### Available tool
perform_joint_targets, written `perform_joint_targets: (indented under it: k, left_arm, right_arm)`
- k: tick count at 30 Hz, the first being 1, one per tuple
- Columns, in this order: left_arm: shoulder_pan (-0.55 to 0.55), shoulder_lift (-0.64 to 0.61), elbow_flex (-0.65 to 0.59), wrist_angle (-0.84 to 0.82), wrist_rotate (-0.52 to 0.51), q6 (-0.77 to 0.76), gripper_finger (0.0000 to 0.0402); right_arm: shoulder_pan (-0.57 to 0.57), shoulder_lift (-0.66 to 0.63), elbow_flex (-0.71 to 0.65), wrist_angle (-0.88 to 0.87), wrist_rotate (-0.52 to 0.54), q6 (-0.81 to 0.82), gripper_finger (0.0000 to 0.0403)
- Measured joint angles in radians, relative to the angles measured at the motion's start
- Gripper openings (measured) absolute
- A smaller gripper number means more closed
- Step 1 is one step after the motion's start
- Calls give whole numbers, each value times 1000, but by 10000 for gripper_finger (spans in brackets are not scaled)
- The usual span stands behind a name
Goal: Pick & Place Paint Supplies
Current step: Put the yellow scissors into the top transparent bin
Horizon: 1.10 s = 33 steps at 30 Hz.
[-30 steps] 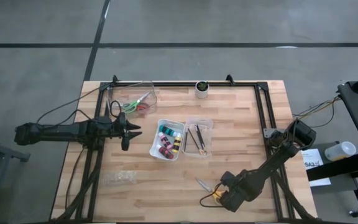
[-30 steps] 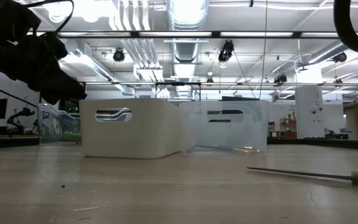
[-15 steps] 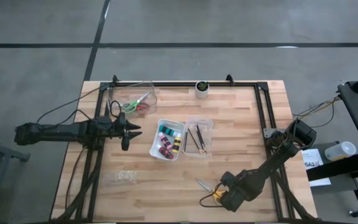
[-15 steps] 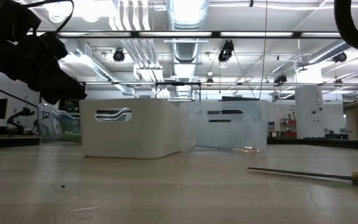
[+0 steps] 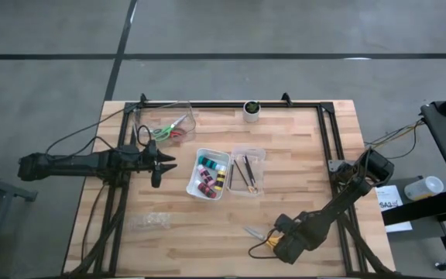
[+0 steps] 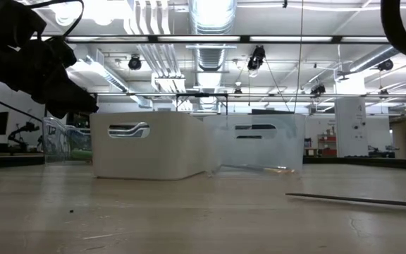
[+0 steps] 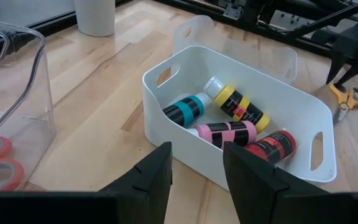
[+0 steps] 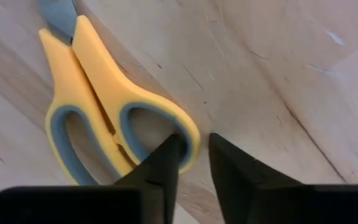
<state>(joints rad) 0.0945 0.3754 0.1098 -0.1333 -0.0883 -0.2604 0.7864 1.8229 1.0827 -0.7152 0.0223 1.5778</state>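
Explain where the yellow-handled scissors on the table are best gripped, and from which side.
Grip the yellow-handled scissors by one handle loop, coming from above. They lie flat on the table, so the thin loop rim is what stands clear enough to pinch. The right end effector already straddles that rim.

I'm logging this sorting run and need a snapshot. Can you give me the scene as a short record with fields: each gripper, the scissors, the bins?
right gripper: low at the table's near edge, fingers closing on the rim of one handle loop of the yellow-handled scissors
yellow-handled scissors: lying flat on the wood, not yet binned
left gripper: open, holding nothing, hovering beside the white bin
white bin: holds four paint bottles
clear bin, centre: holds dark brushes
clear bin, far left: holds red-handled scissors
white cup: at the far edge
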Motion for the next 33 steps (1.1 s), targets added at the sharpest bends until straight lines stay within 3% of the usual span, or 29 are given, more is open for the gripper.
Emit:
perform_joint_targets:
  k: [8, 28, 33]
  left_arm:
    - [0, 0, 0, 0, 0, 0, 150]
    - [0, 0, 0, 0, 0, 0, 150]
    - [0, 0, 0, 0, 0, 0, 150]
  right_arm:
    - [0, 0, 2, 4, 3, -7, 17]
    - [0, -2, 2, 3, 6, -20, 39]
    - [-4, -71, 2, -7, 54, -67, 39]
